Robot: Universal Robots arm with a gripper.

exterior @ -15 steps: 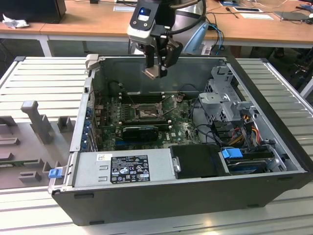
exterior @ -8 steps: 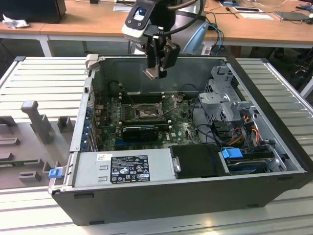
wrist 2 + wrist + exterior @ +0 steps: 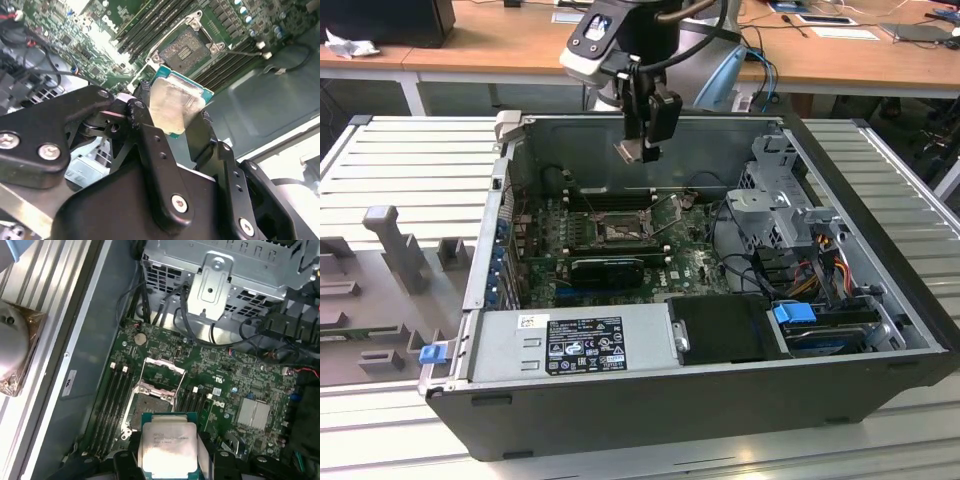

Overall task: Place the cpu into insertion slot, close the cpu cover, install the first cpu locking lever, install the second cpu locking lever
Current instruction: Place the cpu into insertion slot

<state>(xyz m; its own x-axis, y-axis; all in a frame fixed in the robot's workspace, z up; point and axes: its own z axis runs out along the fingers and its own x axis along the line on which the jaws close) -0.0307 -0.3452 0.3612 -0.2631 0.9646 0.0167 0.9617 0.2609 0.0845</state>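
My gripper [image 3: 642, 148] hangs above the open computer case, shut on the cpu [image 3: 631, 150], a pale tan-silver square chip with a green edge. In both wrist views the cpu [image 3: 176, 102] [image 3: 167, 445] sits between the black fingers [image 3: 150, 137]. Below it and well apart lies the insertion slot [image 3: 618, 232] [image 3: 186, 47] [image 3: 147, 412], bare and uncovered at the middle of the green motherboard [image 3: 695, 255]. The cpu cover [image 3: 164, 371], a grey metal frame, stands flipped open at the slot's edge nearest the drive cage. A thin lever rod [image 3: 241, 50] sticks out beside the slot.
Long black memory slots [image 3: 112, 405] flank the socket. A black card [image 3: 608, 268] lies just in front of it. The power supply box [image 3: 570, 345] fills the case's front, and a metal drive cage [image 3: 785, 200] with cables [image 3: 740, 250] stands on the exterior view's right.
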